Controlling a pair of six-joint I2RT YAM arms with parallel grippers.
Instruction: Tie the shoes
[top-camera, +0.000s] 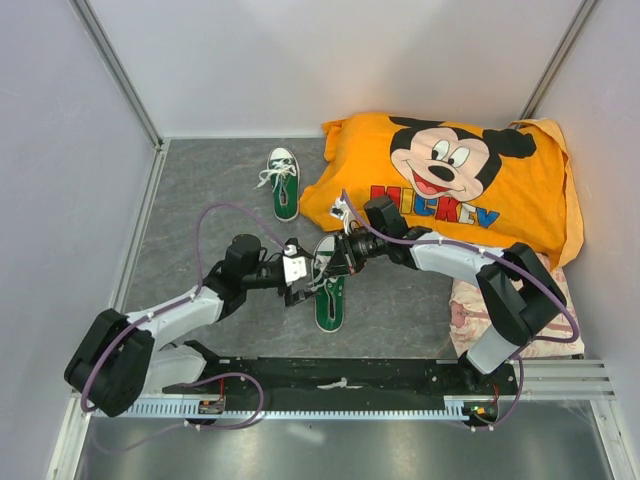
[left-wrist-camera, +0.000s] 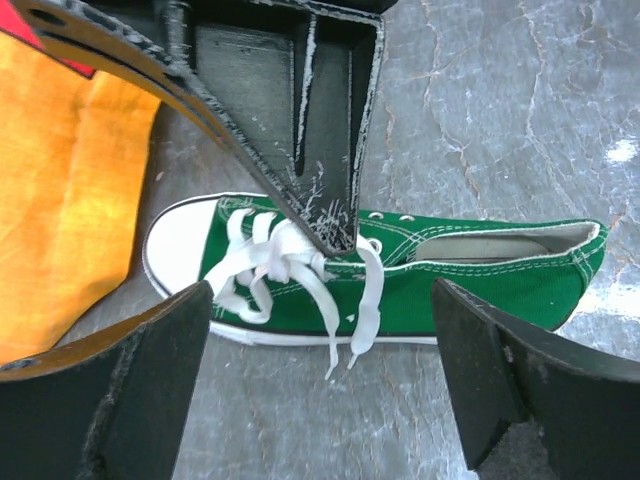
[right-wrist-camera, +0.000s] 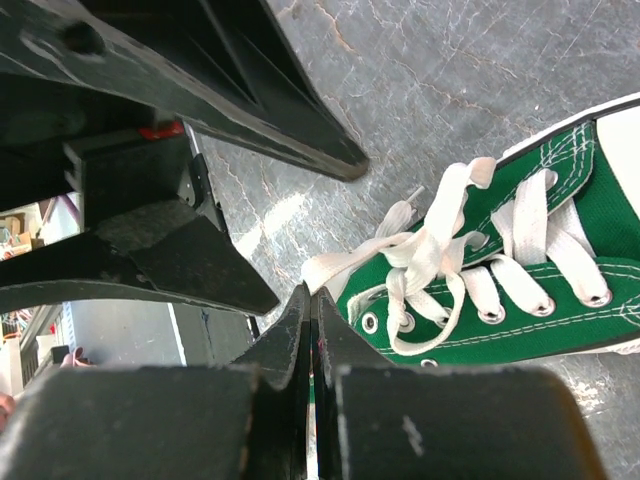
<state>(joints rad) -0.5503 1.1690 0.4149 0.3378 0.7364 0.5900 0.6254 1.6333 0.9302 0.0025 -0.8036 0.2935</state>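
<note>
grey marbled tabletop (top-camera: 200, 210), white walls (top-camera: 350, 60); green shoes (top-camera: 285, 195) beside orange pillow (top-camera: 360, 150).

The orange pillow (top-camera: 450, 185) carries the only readable word: "MICKEY", in big block letters of red, blue and yellow, printed across its front just under the cartoon mouse face (top-camera: 440, 160). The word's left end is partly covered.

Matt green canvas shoe (left-wrist-camera: 480, 290), smooth white rubber toe cap (left-wrist-camera: 175, 245), flat woven white laces (left-wrist-camera: 275, 260). Grey marbled table (left-wrist-camera: 520, 120), slight sheen. At nine o'clock, coarse orange cloth pillow (left-wrist-camera: 60, 200). Matt black plastic right pincer (left-wrist-camera: 335, 215), scratched white.
</note>
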